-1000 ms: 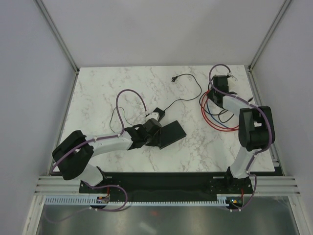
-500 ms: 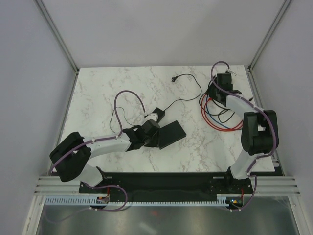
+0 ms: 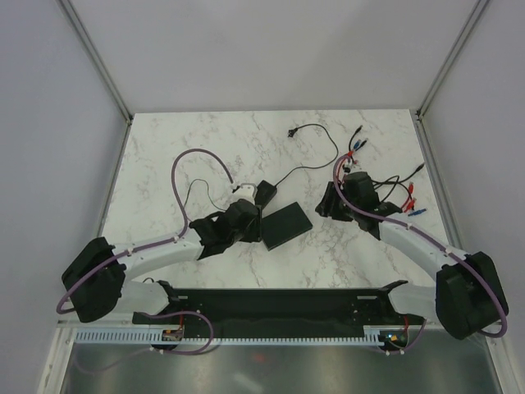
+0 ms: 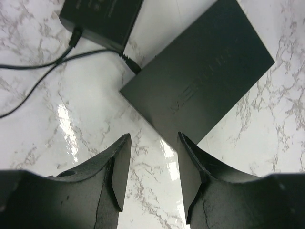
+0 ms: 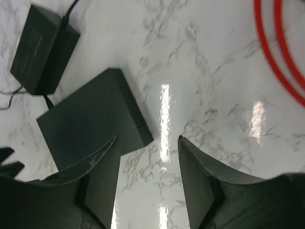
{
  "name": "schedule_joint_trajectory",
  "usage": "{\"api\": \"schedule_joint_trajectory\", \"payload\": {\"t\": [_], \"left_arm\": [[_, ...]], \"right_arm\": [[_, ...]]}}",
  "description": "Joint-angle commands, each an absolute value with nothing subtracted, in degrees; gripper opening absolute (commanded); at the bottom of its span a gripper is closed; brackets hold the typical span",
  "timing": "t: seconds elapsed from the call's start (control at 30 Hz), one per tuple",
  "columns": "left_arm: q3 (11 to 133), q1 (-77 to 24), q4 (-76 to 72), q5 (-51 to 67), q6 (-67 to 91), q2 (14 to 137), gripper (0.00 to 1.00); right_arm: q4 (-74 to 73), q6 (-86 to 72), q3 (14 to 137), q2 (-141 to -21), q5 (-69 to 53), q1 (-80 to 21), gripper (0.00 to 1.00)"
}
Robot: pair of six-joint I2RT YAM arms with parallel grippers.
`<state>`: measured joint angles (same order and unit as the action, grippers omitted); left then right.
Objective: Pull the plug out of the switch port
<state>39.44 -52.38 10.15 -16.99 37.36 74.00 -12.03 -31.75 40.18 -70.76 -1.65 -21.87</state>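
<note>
The switch (image 3: 287, 224) is a flat black box lying mid-table; it also shows in the left wrist view (image 4: 200, 81) and the right wrist view (image 5: 90, 124). A black plug (image 4: 129, 63) on a thin black cord sits in the switch's side, near its corner. My left gripper (image 3: 250, 223) hovers just left of the switch, open (image 4: 152, 138), with only marble between its fingers. My right gripper (image 3: 326, 205) stands right of the switch, open (image 5: 147, 138) and empty, its left finger overlapping the switch's edge in view.
A smaller black box (image 3: 264, 193) with its own thin cord lies just behind the switch (image 4: 100, 16). A loose black cord (image 3: 316, 152) runs toward the back. Red and blue cables (image 3: 406, 205) spread at the right, and a red loop (image 5: 281, 47) shows beside my right gripper.
My right arm has swung from the cable bundle at the far right to just right of the switch, and its jaws have opened. My left arm has drawn slightly back and left.
</note>
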Motion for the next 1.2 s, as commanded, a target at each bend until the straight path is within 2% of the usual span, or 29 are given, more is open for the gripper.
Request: {"api": "schedule_joint_trajectory", "payload": {"t": [0.0, 0.2, 0.4, 0.87, 1.17], "left_arm": [[43.06, -51.07, 5.98, -22.06, 32.53, 75.58, 0.51], [44.82, -45.27, 3.17, -17.15, 32.17, 81.21, 0.49], [45.35, -41.49, 0.53, -12.84, 31.99, 84.45, 0.49], [47.99, -40.52, 0.44, -7.21, 31.99, 89.91, 0.49], [49.05, -40.34, 2.03, -2.38, 34.7, 92.38, 0.48]], "right_arm": [[-9.95, -33.65, 35.18, -67.95, -9.39, -23.73, 0.58], [-1.69, -38.84, 28.22, -67.67, -15.11, -25.05, 0.61], [2.54, -40.16, 27.68, -72.68, -16.7, -26.28, 0.61], [7.21, -42.01, 30.67, -81.82, -15.65, -28.04, 0.61], [7.65, -42.19, 32.16, -83.58, -14.86, -28.21, 0.61]]}}
